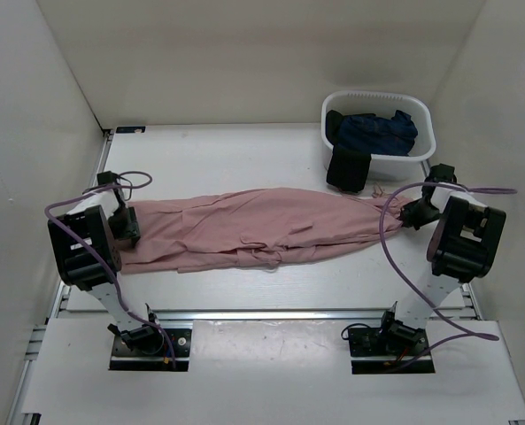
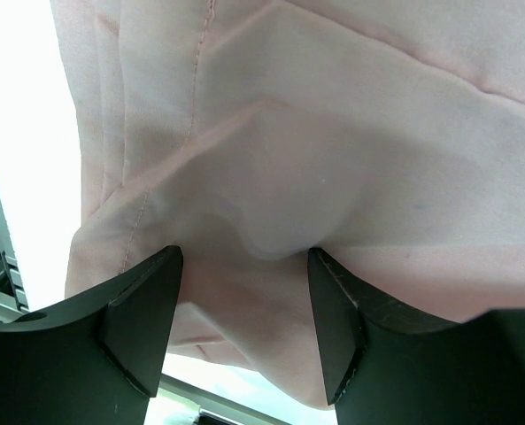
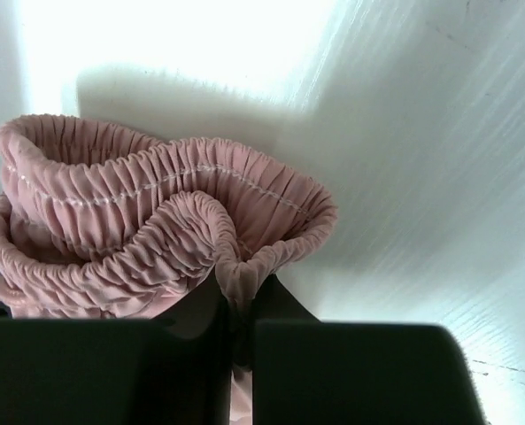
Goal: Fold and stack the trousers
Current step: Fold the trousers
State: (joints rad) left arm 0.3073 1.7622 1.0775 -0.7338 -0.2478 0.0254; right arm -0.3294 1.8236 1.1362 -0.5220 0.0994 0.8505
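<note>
The dusty-pink trousers (image 1: 262,226) lie stretched out across the table, leg ends at the left and gathered waistband at the right. My left gripper (image 1: 127,228) is at the leg ends. In the left wrist view its fingers (image 2: 147,310) stand well apart, with a bulge of pink fabric (image 2: 333,133) between them; the gripper (image 2: 244,257) is open. My right gripper (image 1: 405,212) is at the waistband end. In the right wrist view it (image 3: 240,283) is shut on a fold of the ruffled waistband (image 3: 138,212).
A white basket (image 1: 386,164) stands at the back right, holding dark navy garments (image 1: 377,133). A black piece (image 1: 348,168) hangs over its front wall, close to the waistband. White walls enclose the table. A metal rail (image 1: 271,314) runs along the near edge.
</note>
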